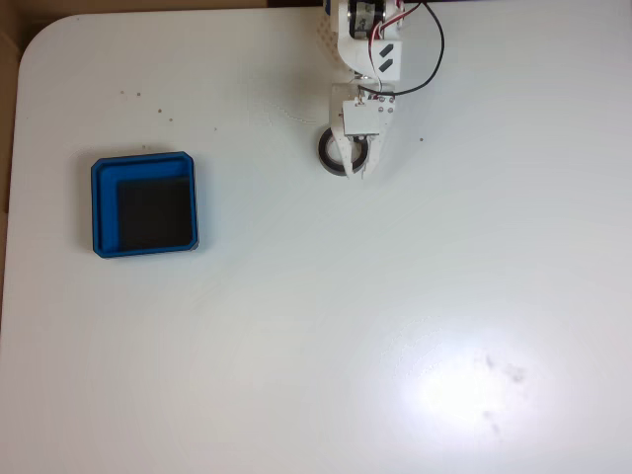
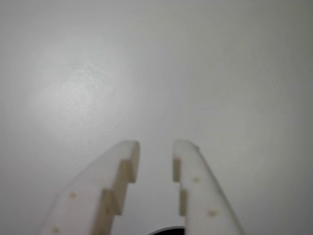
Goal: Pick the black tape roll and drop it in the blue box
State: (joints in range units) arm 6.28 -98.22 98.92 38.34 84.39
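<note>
Wrist view: white tool [image 2: 154, 149], two pale fingers [image 2: 110, 186] parted w/ a narrow gap, released, gripping nothing; a dark sliver at the bottom edge btwn them, too little to tell what. Beyond the tips, bare white desk [image 2: 146, 58] w/ a soft glare patch.

Fixed view: one glossy white desk [image 1: 296, 346], rounded corner, bright glare toward one corner, few dark specks. One blue box [image 1: 144, 203], black floor, near one side edge. One black tape roll [image 1: 327, 155] flat near the adjacent edge by the arm, well apart from the box; tool [image 1: 355, 170] over it, fingers straddling the ring. Brown floor strip past the desk edge.
</note>
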